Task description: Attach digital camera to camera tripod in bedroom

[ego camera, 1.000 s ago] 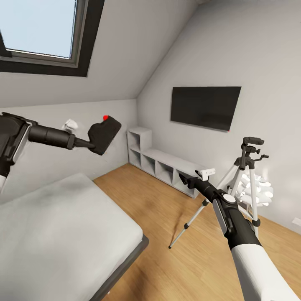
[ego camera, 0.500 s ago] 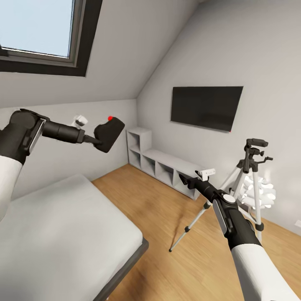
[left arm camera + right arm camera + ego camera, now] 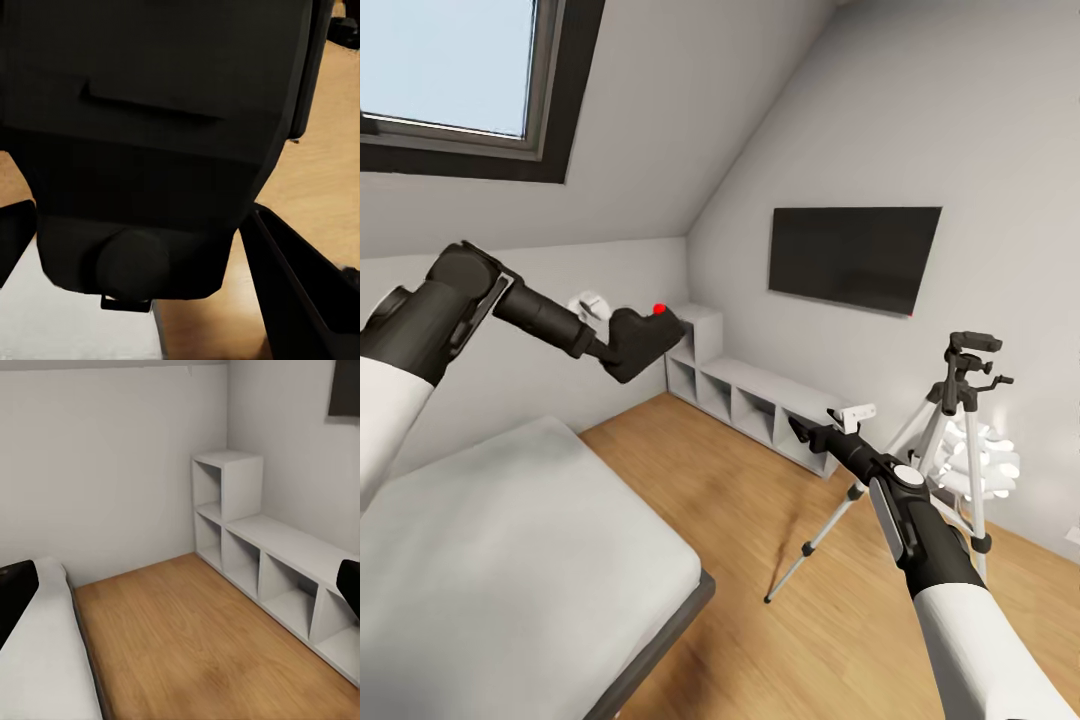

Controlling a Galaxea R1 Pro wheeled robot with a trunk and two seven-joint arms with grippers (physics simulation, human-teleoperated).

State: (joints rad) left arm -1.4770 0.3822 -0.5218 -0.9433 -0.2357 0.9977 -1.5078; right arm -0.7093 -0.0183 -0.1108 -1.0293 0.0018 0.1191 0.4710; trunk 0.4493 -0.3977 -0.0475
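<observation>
Head view: the left pincer (image 3: 622, 352) has the digital camera (image 3: 645, 340) clamped at its tip, red dot on top, held up in the air above the bed's (image 3: 510, 560) far corner.
Left wrist view: the digital camera (image 3: 157, 135) sits right between the pincer's fingers (image 3: 300, 300), black body pressed close, wooden floor (image 3: 330, 150) beyond it.
Left arm pose: stretched forward from the shoulder, forearm angled down toward the pincer, wrist camera riding on top.
Camera tripod: the camera tripod (image 3: 950, 430) stands on the floor well apart from the left pincer, across the room, just behind the right pincer (image 3: 800, 428), its black pan head up and bare.
Right pincer: fingers spread wide and holding nothing, their black tips at either edge of the right wrist view, aimed at the grey cubby shelf (image 3: 262, 562).
Right arm pose: reaching straight ahead and low, forearm rising toward the pincer.
Backdrop: black TV (image 3: 853, 255) on the wall above the cubby shelf (image 3: 750, 395), white ball lamp (image 3: 985, 455) beside the tripod.
</observation>
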